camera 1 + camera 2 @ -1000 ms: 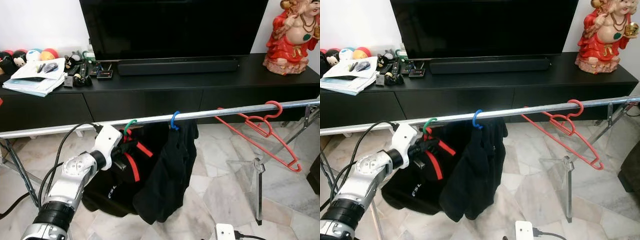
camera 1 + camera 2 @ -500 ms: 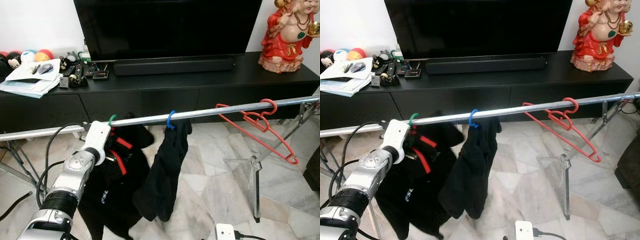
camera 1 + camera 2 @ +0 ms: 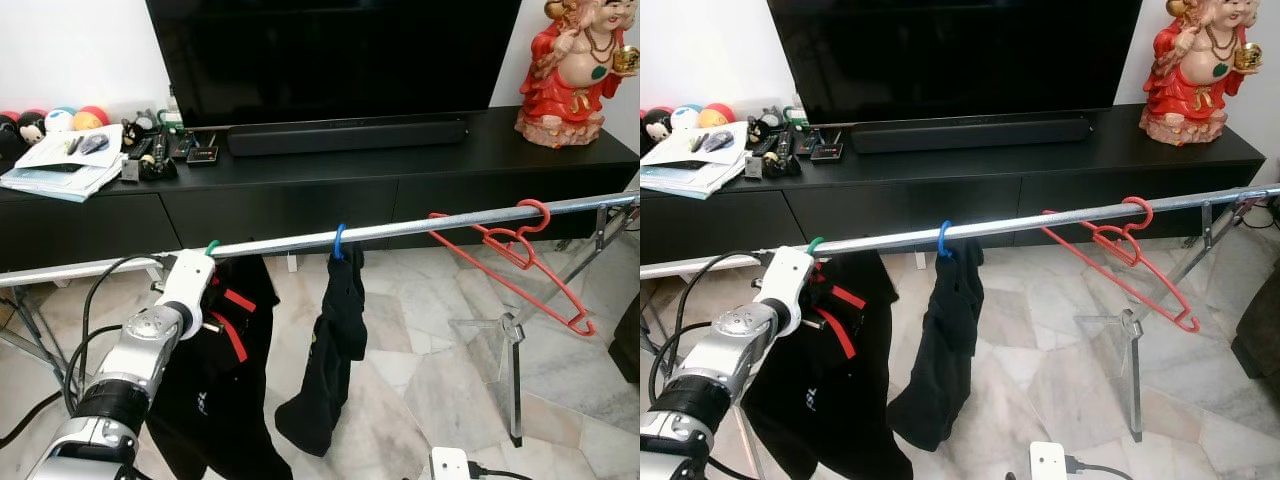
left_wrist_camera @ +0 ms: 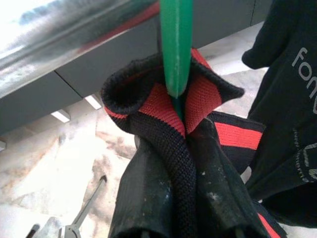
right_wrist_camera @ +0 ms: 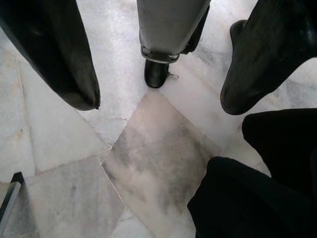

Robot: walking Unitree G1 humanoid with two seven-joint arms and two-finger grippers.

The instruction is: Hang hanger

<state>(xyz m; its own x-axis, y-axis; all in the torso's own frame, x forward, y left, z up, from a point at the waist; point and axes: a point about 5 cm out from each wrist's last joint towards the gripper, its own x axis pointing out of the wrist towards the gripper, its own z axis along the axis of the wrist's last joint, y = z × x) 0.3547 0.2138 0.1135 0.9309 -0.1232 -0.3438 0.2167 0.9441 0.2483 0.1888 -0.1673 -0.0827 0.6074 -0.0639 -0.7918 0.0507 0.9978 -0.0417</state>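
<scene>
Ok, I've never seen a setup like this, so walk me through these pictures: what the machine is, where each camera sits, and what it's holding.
It is a walking robot with two silver arms. Two pictures come from cameras in its head, two from its wrists. Ahead runs a metal rail before a black TV cabinet. The left gripper, seen close in its wrist view, is shut on the collar of a black and red garment whose green hanger hooks over the rail. Beside it hang a black garment on a blue hanger and a bare red hanger. The right gripper hangs open over the marble floor.
</scene>
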